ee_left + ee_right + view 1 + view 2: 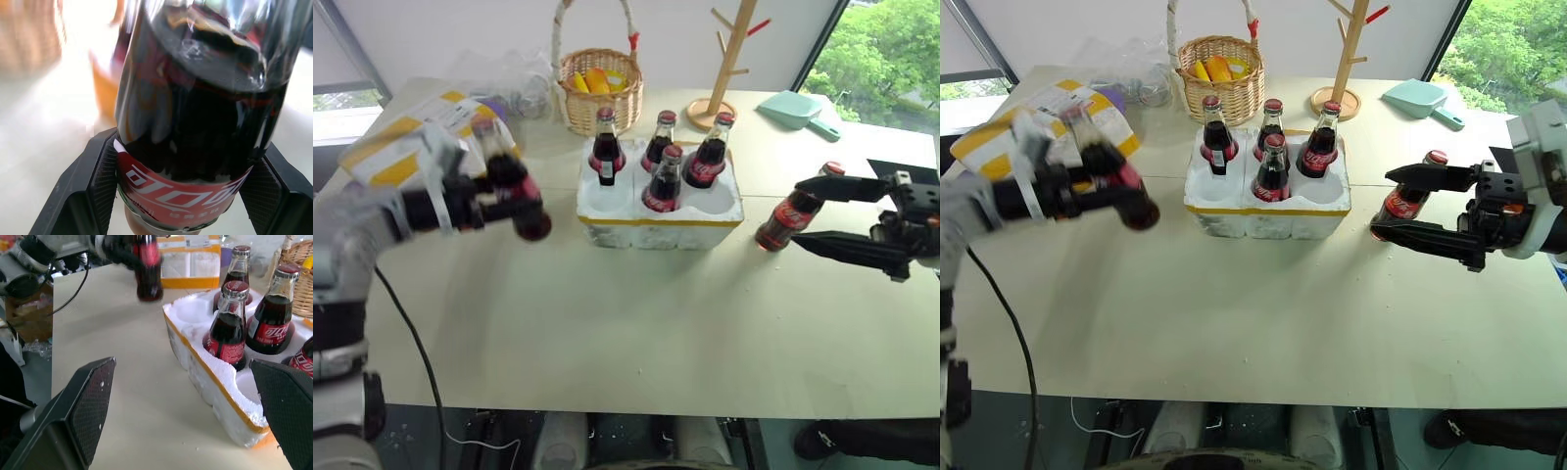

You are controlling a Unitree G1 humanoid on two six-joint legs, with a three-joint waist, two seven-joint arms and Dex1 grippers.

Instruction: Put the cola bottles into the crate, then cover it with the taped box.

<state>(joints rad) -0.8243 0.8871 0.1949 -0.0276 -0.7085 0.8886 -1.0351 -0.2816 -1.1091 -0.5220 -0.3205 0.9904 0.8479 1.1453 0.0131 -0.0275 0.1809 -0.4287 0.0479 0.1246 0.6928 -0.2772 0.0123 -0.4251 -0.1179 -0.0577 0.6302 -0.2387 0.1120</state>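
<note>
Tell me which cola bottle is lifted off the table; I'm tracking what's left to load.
The cola bottle clamped in the left tool, in the air left of the crate. Four others stand in wells; the sixth stands on the table right of the crate.

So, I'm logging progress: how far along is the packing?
Four bottles stand in the crate. The left gripper holds a fifth off the table; the sixth stands on the table right of the crate. Two wells are left, then the taped box.
</note>
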